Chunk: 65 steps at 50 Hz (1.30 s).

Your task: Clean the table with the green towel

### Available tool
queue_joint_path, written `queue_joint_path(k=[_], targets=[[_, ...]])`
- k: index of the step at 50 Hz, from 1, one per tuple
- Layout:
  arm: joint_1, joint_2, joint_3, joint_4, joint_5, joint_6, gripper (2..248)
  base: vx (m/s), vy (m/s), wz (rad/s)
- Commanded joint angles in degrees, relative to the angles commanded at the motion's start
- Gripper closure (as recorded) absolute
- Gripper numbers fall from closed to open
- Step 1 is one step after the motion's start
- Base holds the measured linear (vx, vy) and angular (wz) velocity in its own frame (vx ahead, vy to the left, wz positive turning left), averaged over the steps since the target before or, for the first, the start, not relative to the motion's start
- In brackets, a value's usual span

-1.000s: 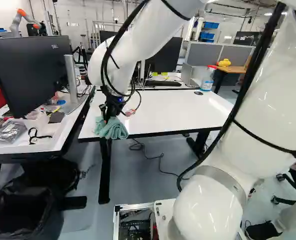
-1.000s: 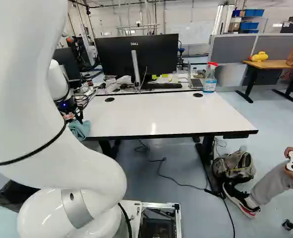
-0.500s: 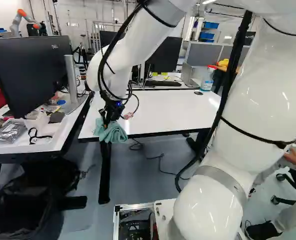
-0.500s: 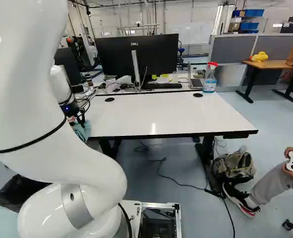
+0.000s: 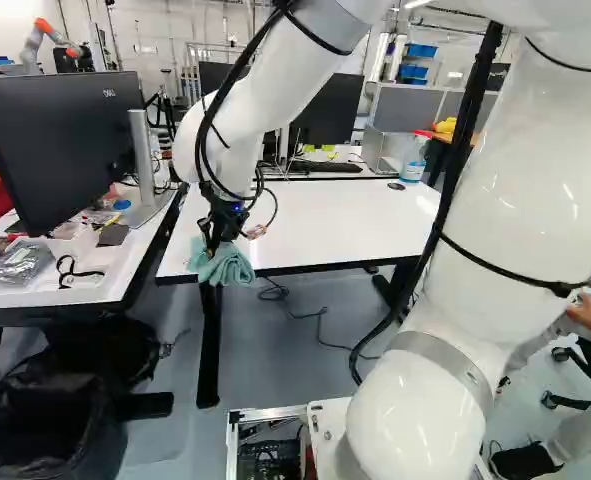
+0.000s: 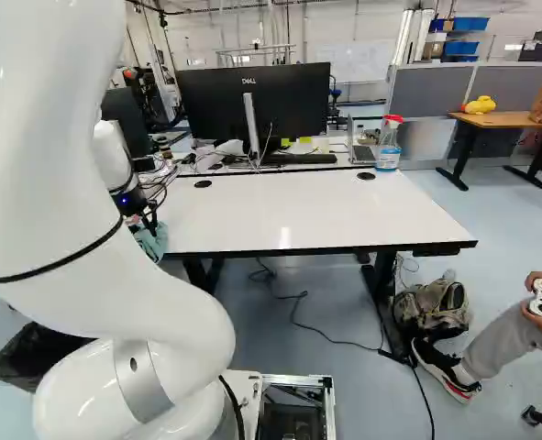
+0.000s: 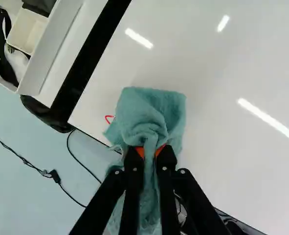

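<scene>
In the left base view my gripper (image 5: 215, 236) is at the near left corner of the white table (image 5: 315, 220). The green towel (image 5: 227, 264) hangs below it, over the table's near edge. In the wrist view the gripper (image 7: 150, 151) is shut on the bunched green towel (image 7: 149, 107), which bulges out between and ahead of the fingers and lies against the tabletop. A small red mark (image 7: 109, 118) shows on the table right beside the towel. The right base view shows just part of the towel (image 6: 153, 242), behind the arm.
A spray bottle (image 6: 388, 145) stands at the table's far right corner. Left of the table is a desk with a monitor (image 5: 60, 150) and small items. A black bag (image 5: 50, 420) stands on the floor. Another robot (image 5: 50, 38) is far back. A backpack (image 6: 436, 307) lies by the right table leg.
Over the last second the upper arm has swung slightly and the gripper has tilted a little, the towel shifting slightly with it. Since half a second ago hardly anything differs. The base has stayed put.
</scene>
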State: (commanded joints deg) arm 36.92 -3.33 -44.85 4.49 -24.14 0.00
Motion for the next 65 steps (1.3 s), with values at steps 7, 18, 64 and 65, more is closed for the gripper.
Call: queue_joint_path(k=[7,18,64,65], targets=[[-0.14,-0.75,-0.82,0.0,0.0,0.0,208,0.0,0.0,0.0],[-0.47,-3.74,-4.12,0.0,0.0,0.0,208,0.0,0.0,0.0],[5.64,-5.92,-6.61,0.0,0.0,0.0,208,0.0,0.0,0.0],[5.78,-5.72,-6.38,0.0,0.0,0.0,208,0.0,0.0,0.0]])
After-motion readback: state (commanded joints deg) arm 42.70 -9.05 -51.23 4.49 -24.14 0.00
